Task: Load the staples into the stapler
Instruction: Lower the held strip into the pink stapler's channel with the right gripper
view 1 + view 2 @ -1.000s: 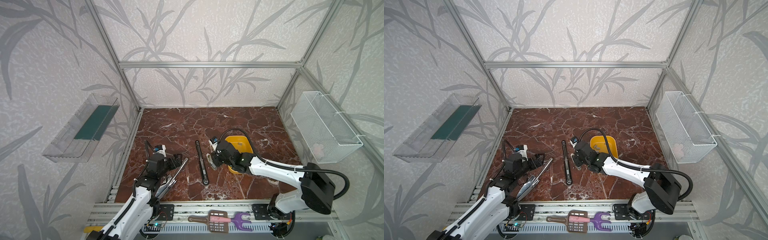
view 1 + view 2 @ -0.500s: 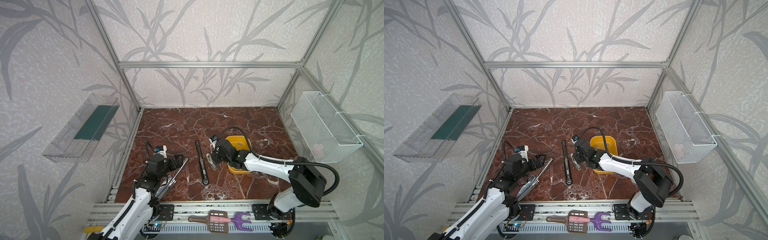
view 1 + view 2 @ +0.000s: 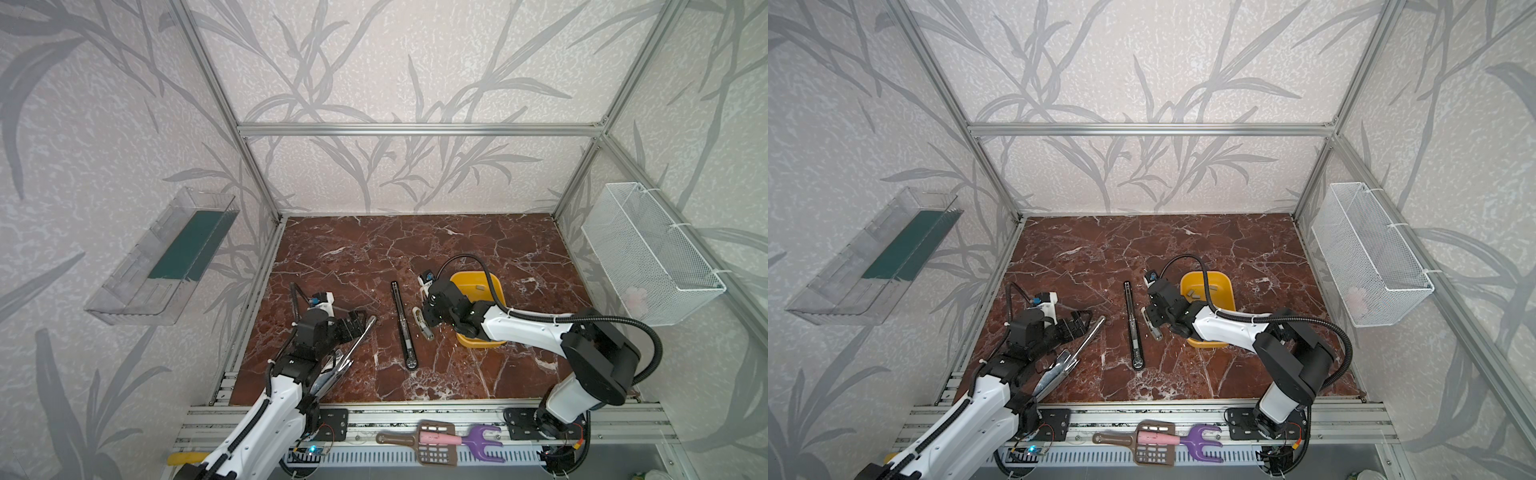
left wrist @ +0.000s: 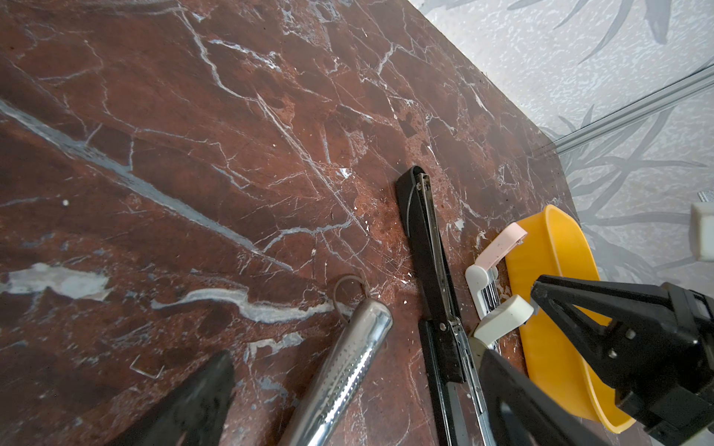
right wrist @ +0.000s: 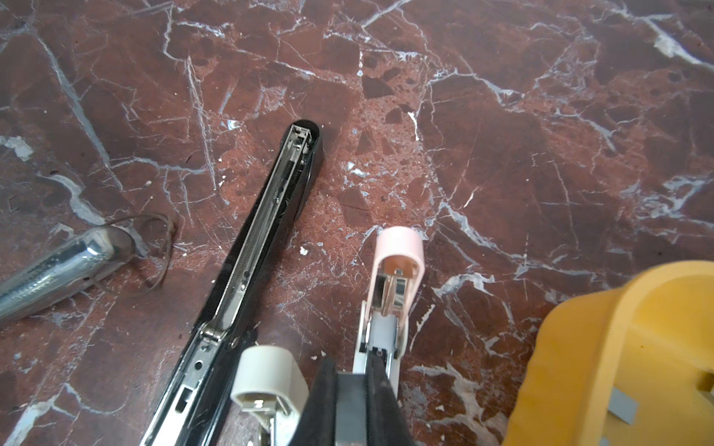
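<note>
Hovering closed over the open pink-and-white stapler [image 5: 390, 293] at lower middle, the right claw [image 5: 349, 372] shows a grey sliver between its tips. Whether that is a strip, I cannot tell. The staples [image 3: 1194, 294] lie in the yellow tray [image 3: 1225, 297], right of it. The step looks like seating a strip; next comes lining it up with the stapler's channel. The left claw [image 3: 355, 324] gapes wide, empty, at lower left.

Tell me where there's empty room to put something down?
Bare: the back of the table, between the back wall and the yellow bowl. Crowded: the front, where silver utensil, black stapler, pink stapler and bowl lie close together.
</note>
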Controlling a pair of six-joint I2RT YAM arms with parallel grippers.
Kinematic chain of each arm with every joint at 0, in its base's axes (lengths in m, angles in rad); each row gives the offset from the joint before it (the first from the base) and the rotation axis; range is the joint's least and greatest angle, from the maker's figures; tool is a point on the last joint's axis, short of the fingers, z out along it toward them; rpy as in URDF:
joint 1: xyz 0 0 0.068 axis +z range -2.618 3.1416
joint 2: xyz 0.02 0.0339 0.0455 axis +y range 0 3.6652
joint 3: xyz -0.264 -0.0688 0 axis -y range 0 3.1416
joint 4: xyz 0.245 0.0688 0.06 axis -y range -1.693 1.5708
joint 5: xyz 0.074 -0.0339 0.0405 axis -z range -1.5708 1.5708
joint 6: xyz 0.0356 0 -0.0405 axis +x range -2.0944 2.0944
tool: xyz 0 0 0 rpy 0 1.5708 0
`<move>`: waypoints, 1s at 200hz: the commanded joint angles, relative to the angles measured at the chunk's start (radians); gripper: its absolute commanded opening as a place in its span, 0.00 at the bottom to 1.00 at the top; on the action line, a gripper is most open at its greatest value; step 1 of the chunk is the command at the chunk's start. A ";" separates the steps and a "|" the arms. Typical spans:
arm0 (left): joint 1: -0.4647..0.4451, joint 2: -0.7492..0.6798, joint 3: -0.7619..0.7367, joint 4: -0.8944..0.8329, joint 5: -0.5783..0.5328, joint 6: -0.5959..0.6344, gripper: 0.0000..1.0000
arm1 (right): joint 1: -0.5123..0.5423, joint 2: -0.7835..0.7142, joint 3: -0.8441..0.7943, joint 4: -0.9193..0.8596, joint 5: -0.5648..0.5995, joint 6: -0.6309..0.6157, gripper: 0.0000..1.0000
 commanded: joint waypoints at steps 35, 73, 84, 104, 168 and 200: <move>-0.005 -0.009 -0.007 0.014 0.001 -0.012 0.99 | -0.024 0.038 -0.014 0.043 0.011 0.021 0.03; -0.005 -0.006 -0.009 0.017 0.004 -0.012 0.99 | -0.033 0.054 -0.018 0.054 0.011 0.037 0.03; -0.005 -0.006 -0.007 0.017 0.002 -0.012 0.99 | -0.033 0.059 -0.017 0.056 0.004 0.037 0.03; -0.005 -0.004 -0.007 0.017 0.003 -0.012 0.99 | -0.033 0.063 -0.012 0.058 0.004 0.041 0.03; -0.005 -0.006 -0.008 0.017 0.003 -0.012 0.99 | -0.033 0.090 -0.017 0.061 0.008 0.054 0.03; -0.007 -0.006 -0.008 0.018 0.000 -0.012 0.99 | -0.033 0.093 -0.019 0.059 0.017 0.053 0.02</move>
